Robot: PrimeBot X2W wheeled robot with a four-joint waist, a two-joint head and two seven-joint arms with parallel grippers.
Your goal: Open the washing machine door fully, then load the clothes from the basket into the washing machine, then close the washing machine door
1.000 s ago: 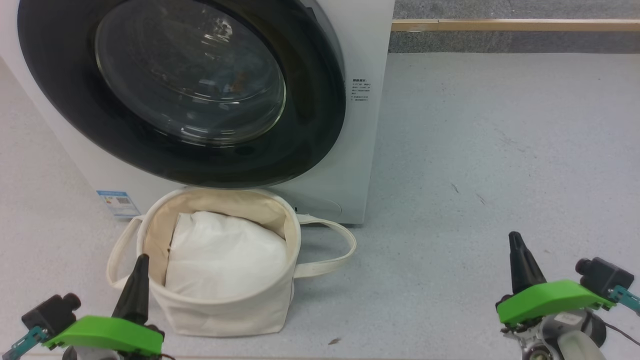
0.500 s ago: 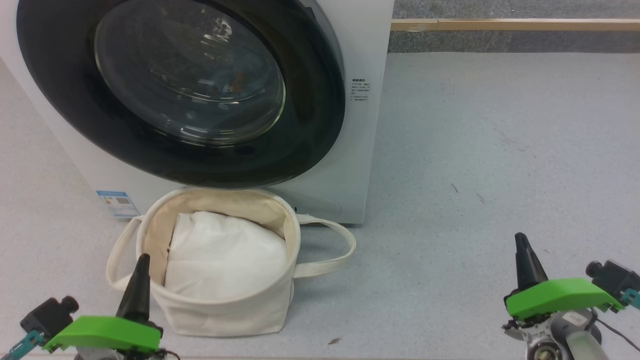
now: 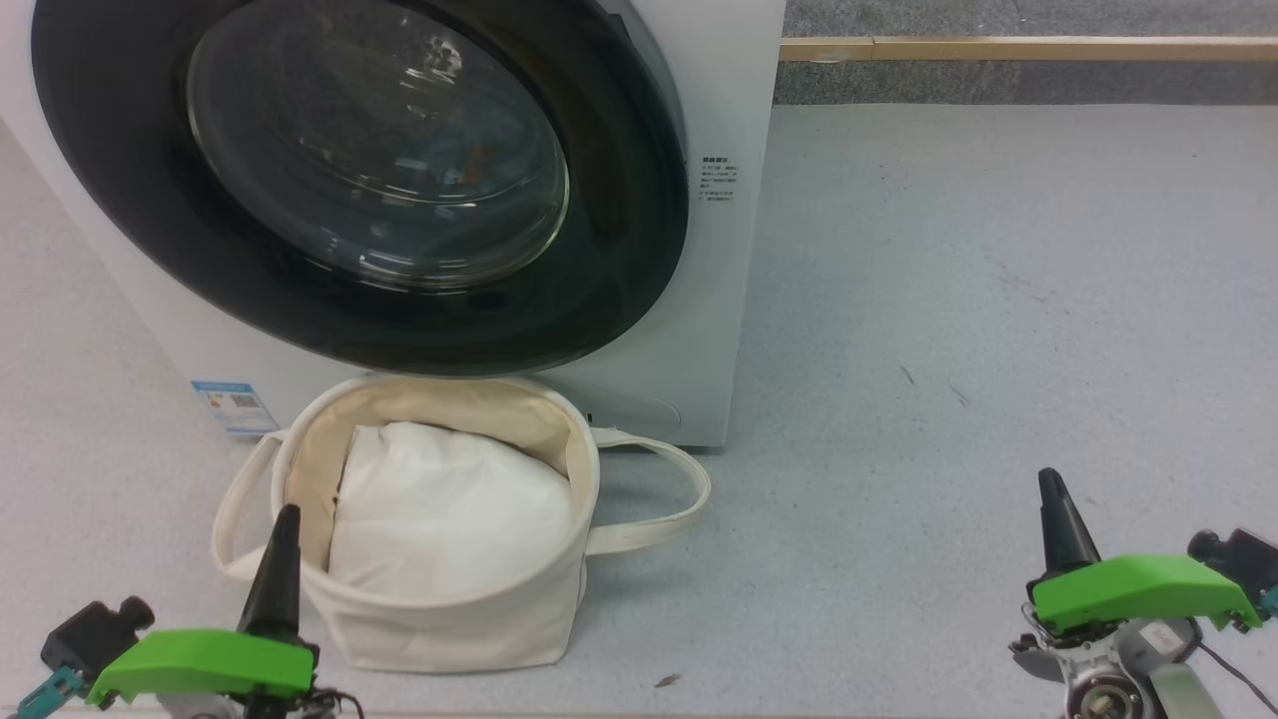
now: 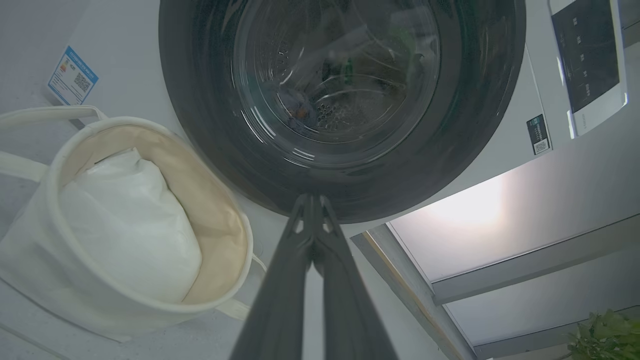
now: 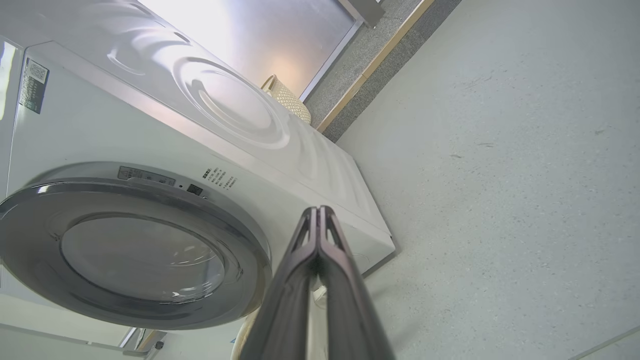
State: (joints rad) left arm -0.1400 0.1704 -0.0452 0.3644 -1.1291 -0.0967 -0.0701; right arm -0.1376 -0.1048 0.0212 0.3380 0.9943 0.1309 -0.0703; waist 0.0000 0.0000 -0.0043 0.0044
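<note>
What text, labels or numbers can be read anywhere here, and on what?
Nothing reads legibly.
Small blue label low on the big white washing machine: code square, print too small.
Dark print block right of the glossy black round door: blurred.
Dark control panel: marks too small.

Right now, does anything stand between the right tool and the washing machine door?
Nothing visible does. Bare floor lies between the right tool and the washing machine door. The basket, with a white cushion in it, stands below the door's lower edge, on the left tool's side, off the right tool's path.
</note>
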